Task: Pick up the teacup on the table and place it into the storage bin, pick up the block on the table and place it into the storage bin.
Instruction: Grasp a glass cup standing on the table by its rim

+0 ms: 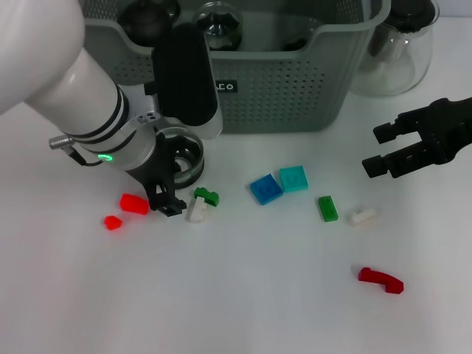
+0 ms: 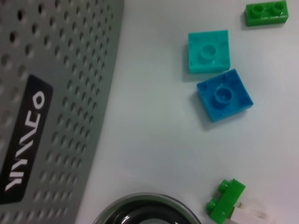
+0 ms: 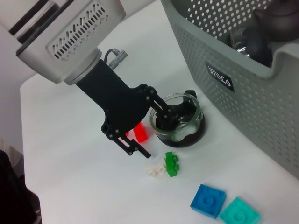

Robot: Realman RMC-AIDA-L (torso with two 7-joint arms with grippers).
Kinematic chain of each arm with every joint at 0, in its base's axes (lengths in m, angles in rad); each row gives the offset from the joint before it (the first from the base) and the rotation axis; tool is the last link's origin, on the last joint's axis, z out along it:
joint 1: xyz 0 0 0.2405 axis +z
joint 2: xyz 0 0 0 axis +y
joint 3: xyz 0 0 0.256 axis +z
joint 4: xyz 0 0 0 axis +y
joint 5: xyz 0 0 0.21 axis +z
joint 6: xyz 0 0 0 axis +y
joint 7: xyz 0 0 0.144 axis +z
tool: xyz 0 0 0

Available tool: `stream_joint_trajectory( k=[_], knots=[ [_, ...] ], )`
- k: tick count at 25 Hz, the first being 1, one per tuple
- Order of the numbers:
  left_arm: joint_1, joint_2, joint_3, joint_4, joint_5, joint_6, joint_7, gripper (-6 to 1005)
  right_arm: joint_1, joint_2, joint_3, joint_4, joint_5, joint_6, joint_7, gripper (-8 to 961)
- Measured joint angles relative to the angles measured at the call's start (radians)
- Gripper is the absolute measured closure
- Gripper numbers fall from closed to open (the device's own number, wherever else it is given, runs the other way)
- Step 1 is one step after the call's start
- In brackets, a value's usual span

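Left gripper (image 3: 161,133), fingers spread, straddles the teacup's (image 3: 179,122) rim: one finger inside, one outside at 8 o'clock. Teacup stands on the table (image 1: 221,295), just before the storage bin (image 1: 295,88). Right gripper (image 1: 380,151) hovers open at 3 o'clock.

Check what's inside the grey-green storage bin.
The grey-green perforated plastic storage bin holds a dark round teapot-like piece and clear glassware. Its walls and the left arm hide the rest.

White table (image 1: 243,295); storage bin (image 1: 295,88), teacup (image 1: 184,155), scattered blocks (image 1: 265,189).
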Motion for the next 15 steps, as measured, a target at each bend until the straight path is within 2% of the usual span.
stream_joint_trajectory(
  k=[7,12,15],
  knots=[
    [-0.005,0.003,-0.012,-0.02,0.016,-0.042,-0.047,449,-0.006,0.0,0.0,0.0,0.0,0.0,0.0,44],
    [-0.005,-0.001,0.017,-0.019,0.053,-0.049,-0.099,554,-0.009,0.0,-0.001,0.0,0.0,0.0,0.0,44],
    [0.008,-0.003,0.034,0.007,0.056,-0.039,-0.105,679,-0.012,0.0,-0.002,0.0,0.0,-0.001,0.0,45]
  ],
)
